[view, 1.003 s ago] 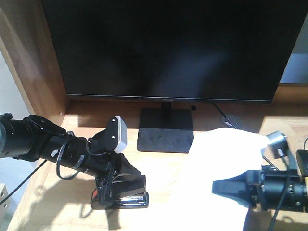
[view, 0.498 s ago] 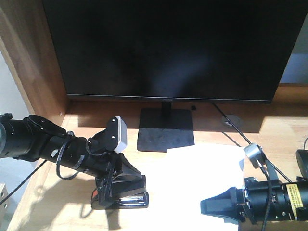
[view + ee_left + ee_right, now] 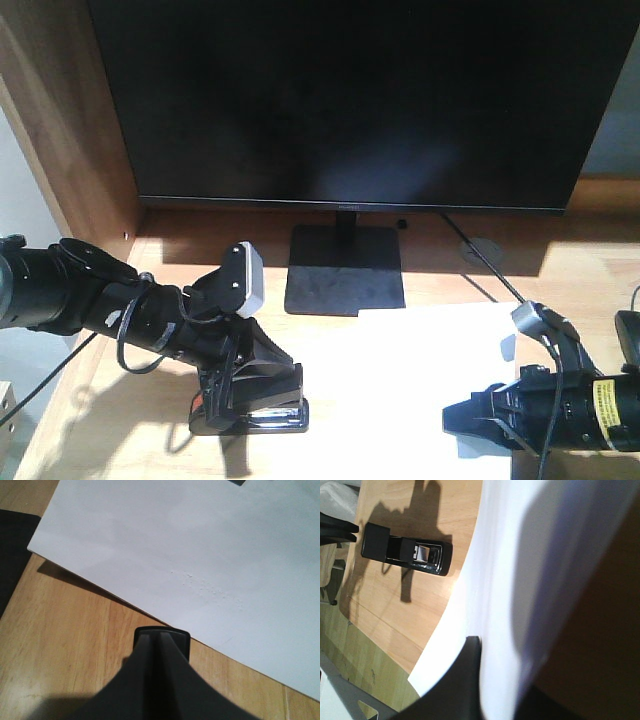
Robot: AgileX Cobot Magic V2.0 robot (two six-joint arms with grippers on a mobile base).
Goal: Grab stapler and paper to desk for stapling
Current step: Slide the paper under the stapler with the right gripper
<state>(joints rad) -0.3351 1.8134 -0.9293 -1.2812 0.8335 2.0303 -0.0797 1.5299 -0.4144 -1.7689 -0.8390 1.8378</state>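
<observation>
In front and right of the black square monitor stand [image 3: 345, 272], the right pincer [image 3: 455, 421] is clenched on the plain white rectangular paper sheet [image 3: 400, 370], which is spread on the light natural-wood bench [image 3: 585, 275], its far corner touching that stand. In front and left of the stand, the left pincer [image 3: 161, 635] is seen clenched empty over the black desktop stapler with an orange-red tab [image 3: 262, 420], laid on the bench. Above the stand, a wide black monitor [image 3: 350, 100] is carried.
</observation>
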